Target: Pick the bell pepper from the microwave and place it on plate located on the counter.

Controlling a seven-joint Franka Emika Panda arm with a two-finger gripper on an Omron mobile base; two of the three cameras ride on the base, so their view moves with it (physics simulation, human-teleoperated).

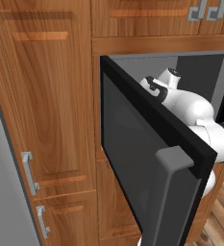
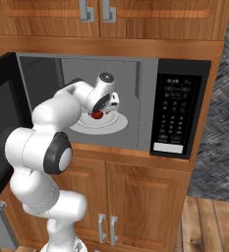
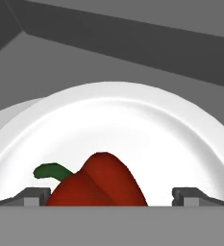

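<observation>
Inside the microwave (image 2: 135,83), on its white turntable dish (image 2: 113,124), the pepper (image 3: 98,182) sits between our gripper (image 3: 111,196) tips, jaws wide w/ gaps either side, lined up to close but not yet gripping.

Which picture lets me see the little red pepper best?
The hand view. There the bell pepper looks big, with its green stem showing, lying on a white dish between the two jaws. In the right base view it is a tiny red spot under the hand inside the microwave. In the left base view the open door blocks it.
</observation>
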